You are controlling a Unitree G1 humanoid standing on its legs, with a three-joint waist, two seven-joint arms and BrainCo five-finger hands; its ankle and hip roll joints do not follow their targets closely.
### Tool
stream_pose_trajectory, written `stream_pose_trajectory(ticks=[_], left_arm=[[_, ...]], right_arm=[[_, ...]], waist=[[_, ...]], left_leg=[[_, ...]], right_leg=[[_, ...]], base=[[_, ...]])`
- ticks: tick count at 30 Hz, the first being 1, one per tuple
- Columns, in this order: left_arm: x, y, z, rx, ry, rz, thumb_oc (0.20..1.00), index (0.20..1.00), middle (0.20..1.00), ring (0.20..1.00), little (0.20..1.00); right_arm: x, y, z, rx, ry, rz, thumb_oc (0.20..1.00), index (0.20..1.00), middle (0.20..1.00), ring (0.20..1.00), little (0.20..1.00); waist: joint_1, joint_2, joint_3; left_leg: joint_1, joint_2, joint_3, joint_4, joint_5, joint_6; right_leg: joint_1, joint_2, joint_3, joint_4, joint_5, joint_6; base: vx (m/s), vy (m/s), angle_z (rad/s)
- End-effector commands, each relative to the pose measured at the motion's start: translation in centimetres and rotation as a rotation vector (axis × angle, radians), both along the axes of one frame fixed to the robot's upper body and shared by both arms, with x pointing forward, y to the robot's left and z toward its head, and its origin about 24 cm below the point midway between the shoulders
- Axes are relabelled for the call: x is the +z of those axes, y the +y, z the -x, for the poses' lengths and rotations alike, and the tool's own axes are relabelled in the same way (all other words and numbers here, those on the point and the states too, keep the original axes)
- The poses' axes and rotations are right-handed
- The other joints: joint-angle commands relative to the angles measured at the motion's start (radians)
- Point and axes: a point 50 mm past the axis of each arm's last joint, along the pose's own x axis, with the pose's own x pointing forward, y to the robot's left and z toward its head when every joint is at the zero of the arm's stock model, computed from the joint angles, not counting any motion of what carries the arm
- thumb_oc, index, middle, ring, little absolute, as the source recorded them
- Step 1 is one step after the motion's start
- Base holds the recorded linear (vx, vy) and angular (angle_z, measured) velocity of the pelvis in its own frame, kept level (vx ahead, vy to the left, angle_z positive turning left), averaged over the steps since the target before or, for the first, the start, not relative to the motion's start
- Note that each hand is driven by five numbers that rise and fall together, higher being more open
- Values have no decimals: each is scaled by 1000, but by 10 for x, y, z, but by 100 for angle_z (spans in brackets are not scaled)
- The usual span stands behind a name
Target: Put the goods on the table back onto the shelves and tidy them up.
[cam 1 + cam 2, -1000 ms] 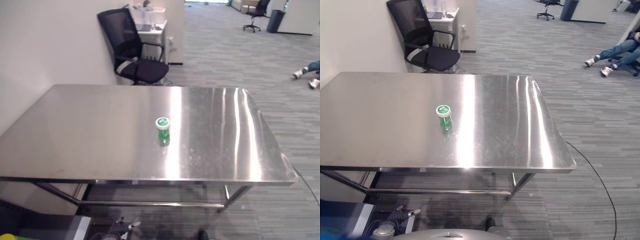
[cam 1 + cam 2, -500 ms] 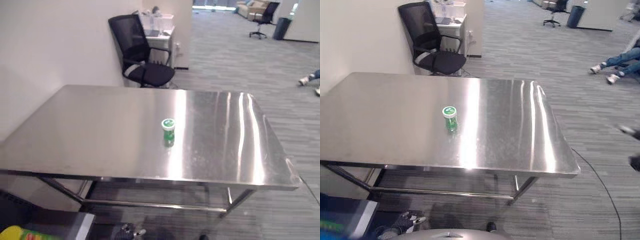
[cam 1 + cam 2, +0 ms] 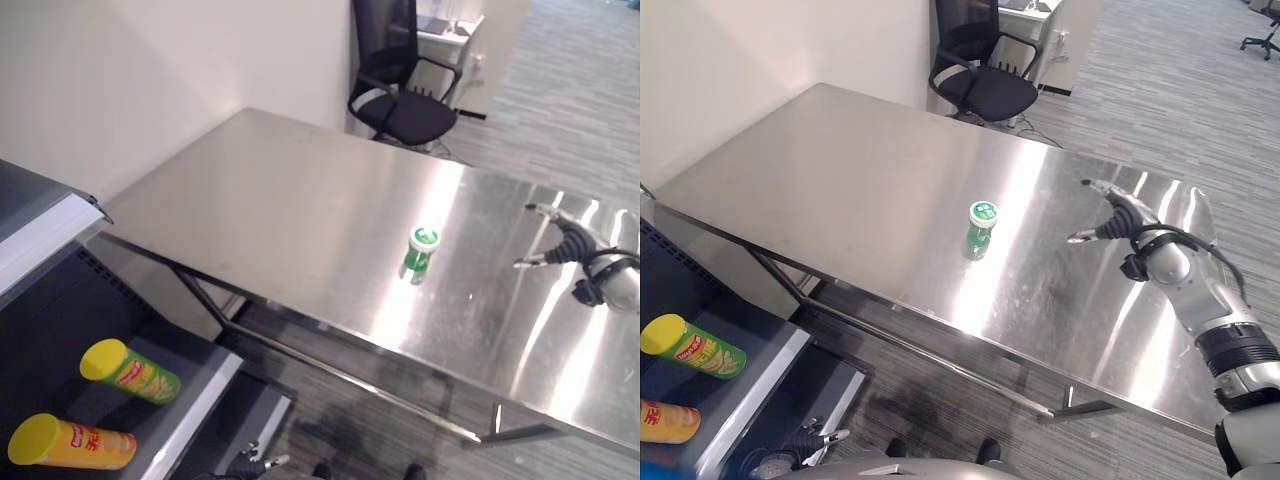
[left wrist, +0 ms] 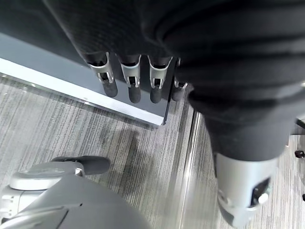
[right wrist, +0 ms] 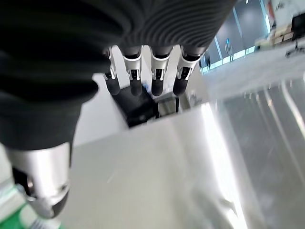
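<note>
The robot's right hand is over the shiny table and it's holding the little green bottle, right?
Not quite. The right hand is over the shiny table, but it holds nothing: its fingers are spread open. The little green bottle stands upright on the table by itself, apart from the hand. The right eye view shows the gap between them.

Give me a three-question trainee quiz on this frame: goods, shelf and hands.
1. True or false: the green jar stands upright on the table.
2. How many cans lie on the shelf?
3. Which hand is over the table: A left hand, B right hand?

Key: 1 true. 2 two: a green can and an orange can. 3 B, open, apart from the jar.
</note>
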Motion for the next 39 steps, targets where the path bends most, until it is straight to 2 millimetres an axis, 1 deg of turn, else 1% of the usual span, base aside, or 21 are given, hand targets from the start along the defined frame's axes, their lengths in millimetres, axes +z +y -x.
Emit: stream_pose_trajectory(ticks=[1,2,6,13,20,24,31,39], left_arm=[[9,7,-26,-26,-77,-23,1000,1000,1000,1000,1000],[9,7,-26,-25,-77,-23,1000,1000,1000,1000,1000],[8,6,-26,-12,-78,-24,1000,1000,1000,1000,1000],[7,5,-24,7,-73,-34,1000,1000,1000,1000,1000],[7,5,-24,12,-74,-38,1000,1000,1000,1000,1000],[7,5,-24,24,-79,-41,1000,1000,1000,1000,1000],[7,4,-22,38,-77,-40,1000,1000,1000,1000,1000],[6,4,-21,53,-76,-38,1000,1000,1000,1000,1000]], right_arm=[[11,8,-8,42,-25,53,1000,1000,1000,1000,1000],[11,8,-8,42,-25,53,1000,1000,1000,1000,1000],[5,20,-13,62,-26,48,1000,1000,1000,1000,1000],[6,37,-18,89,-79,66,1000,1000,1000,1000,1000],[3,43,-20,85,-101,65,1000,1000,1000,1000,1000],[2,48,-25,72,-120,49,1000,1000,1000,1000,1000],[3,58,-31,82,-135,30,1000,1000,1000,1000,1000],[2,65,-35,82,-133,0,1000,1000,1000,1000,1000]], waist=[[13,-21,-31],[12,-21,-31],[23,-17,-30],[36,-13,-28],[47,-13,-27],[58,-12,-23],[71,-16,-20],[83,-21,-20]], left_leg=[[-45,27,105,4,14,-55],[-45,26,104,4,14,-55],[-52,22,96,4,16,-54],[-62,14,85,4,18,-52],[-67,9,80,4,17,-49],[-74,5,75,4,17,-47],[-78,0,69,4,17,-45],[-79,-1,64,4,17,-43]], right_leg=[[72,-20,-6,47,-118,43],[72,-20,-7,47,-118,43],[73,-25,-23,45,-117,45],[75,-35,-44,45,-116,48],[77,-42,-55,43,-115,50],[74,-47,-62,44,-114,52],[74,-51,-68,46,-112,53],[72,-53,-73,47,-111,53]], base=[[2,-2,10],[-1,-1,13],[-1,5,8],[5,10,8],[4,8,6],[2,11,5],[2,2,2],[1,1,1]])
